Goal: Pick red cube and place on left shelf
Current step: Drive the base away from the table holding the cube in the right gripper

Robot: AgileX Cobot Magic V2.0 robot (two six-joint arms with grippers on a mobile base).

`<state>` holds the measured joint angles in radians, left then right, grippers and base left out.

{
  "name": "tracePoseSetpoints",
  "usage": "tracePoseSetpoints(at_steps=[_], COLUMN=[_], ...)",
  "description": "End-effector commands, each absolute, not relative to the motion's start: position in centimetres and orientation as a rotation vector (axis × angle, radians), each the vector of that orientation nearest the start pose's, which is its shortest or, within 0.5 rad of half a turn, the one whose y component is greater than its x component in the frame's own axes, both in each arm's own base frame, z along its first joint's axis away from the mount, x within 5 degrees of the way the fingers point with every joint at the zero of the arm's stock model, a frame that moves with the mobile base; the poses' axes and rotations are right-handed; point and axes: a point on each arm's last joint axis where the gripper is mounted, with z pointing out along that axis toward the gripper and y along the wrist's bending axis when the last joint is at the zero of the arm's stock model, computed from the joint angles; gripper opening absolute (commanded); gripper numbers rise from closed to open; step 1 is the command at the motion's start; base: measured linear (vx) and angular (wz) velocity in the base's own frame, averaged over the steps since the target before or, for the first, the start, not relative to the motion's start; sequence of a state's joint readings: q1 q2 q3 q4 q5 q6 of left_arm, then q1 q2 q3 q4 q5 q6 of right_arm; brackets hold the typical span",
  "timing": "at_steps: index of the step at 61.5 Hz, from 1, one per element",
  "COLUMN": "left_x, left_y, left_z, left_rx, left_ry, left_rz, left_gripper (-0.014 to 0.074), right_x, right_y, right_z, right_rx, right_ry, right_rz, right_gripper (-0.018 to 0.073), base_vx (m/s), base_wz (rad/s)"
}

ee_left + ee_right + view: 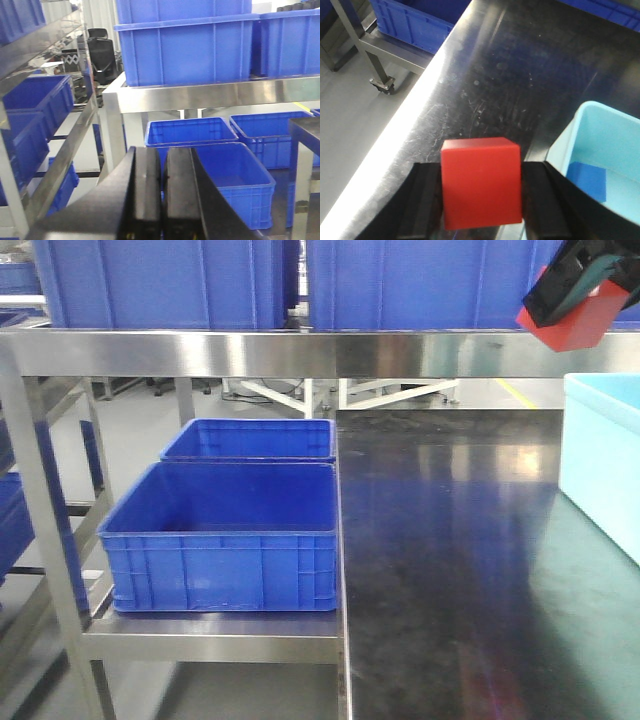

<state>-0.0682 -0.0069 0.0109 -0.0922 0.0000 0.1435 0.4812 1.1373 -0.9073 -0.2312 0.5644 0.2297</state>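
Observation:
The red cube (pixel 481 182) is clamped between the black fingers (pixel 426 200) of my right gripper (pixel 482 167), held in the air above the dark table top. From the front, this cube (pixel 572 325) hangs at the top right under the right gripper (pixel 572 290), level with the upper rail of the left shelf (pixel 220 638), a steel rack holding blue crates. My left gripper (pixel 163 150) is shut with nothing in it and points toward the rack's blue crates.
Two blue crates (pixel 225 535) sit on the rack's lower tier, left of the black-topped table (pixel 450 540). More blue crates (pixel 420 280) stand on the top tier. A light blue bin (pixel 605 460) sits at the table's right edge, under the cube.

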Motion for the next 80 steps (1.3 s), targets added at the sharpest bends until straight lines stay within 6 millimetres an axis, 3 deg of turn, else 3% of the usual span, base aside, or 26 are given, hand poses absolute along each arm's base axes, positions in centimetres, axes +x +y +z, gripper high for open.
tracePoseSetpoints(at_steps=[1, 80], left_x=[5.68, 5.68], left_y=[-0.33, -0.33], left_z=[20.96, 20.96], left_rx=[0.079, 0.079], left_ry=[1.431, 1.431], left_rz=[-0.014, -0.014], left_gripper=[0.0106, 0.0106], right_x=[21.65, 21.65], right_y=[10.10, 10.10], right_z=[34.40, 34.40], right_rx=[-0.433, -0.433], right_ry=[2.105, 2.105], right_rz=[0.162, 0.162], right_gripper=[0.0059, 0.0059], base_vx=[0.00, -0.11], base_wz=[0.00, 0.16])
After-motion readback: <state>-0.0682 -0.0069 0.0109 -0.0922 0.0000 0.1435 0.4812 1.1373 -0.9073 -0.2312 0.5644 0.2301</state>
